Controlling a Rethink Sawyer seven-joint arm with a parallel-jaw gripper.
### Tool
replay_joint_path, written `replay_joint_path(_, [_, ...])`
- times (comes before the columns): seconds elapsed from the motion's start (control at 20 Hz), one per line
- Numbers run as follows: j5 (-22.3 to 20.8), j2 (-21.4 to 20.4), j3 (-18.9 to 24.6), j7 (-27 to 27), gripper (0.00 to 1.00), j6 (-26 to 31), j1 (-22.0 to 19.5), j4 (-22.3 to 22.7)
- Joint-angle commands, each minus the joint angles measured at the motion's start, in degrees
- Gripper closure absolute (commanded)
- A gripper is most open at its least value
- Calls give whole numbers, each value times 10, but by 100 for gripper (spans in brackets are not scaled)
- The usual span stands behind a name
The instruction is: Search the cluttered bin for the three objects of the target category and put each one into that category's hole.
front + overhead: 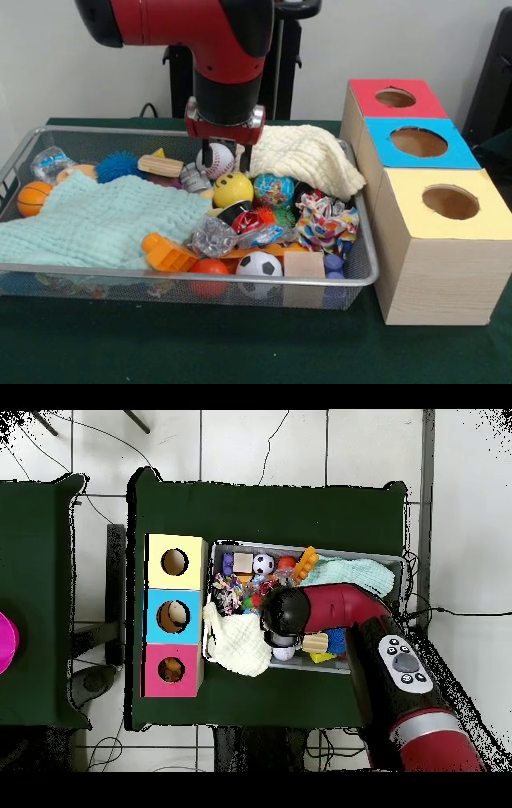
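Note:
My gripper (225,158) hangs low in the wire bin (364,272), open, with one finger in front of a white baseball (218,162) with red stitching and one to its right. The ball rests among the clutter at the bin's back middle. Close by lie a yellow ball (232,189), a globe-print ball (274,190), a soccer ball (258,264), a basketball (32,198) and an orange ball (210,267). Beside the bin stands a row of boxes with a red hole top (394,98), a blue one (418,142) and a yellow one (450,202). In the overhead view the arm (320,609) hides the gripper.
A mint cloth (96,220) covers the bin's left part and a cream cloth (308,156) drapes over its back right corner. A blue spiky ball (120,166), a wooden block (304,264) and a patterned fabric knot (326,224) lie in the bin too.

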Motion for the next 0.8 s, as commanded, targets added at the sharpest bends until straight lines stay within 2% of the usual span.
replay_joint_path(0.05, [4, -46, 68, -183, 0, 86, -24, -42])
replay_joint_path(0.35, [-4, -51, 85, -180, 0, 101, -36, -39])
replay_joint_path(0.8, [-30, -26, 96, -184, 0, 98, -37, -86])
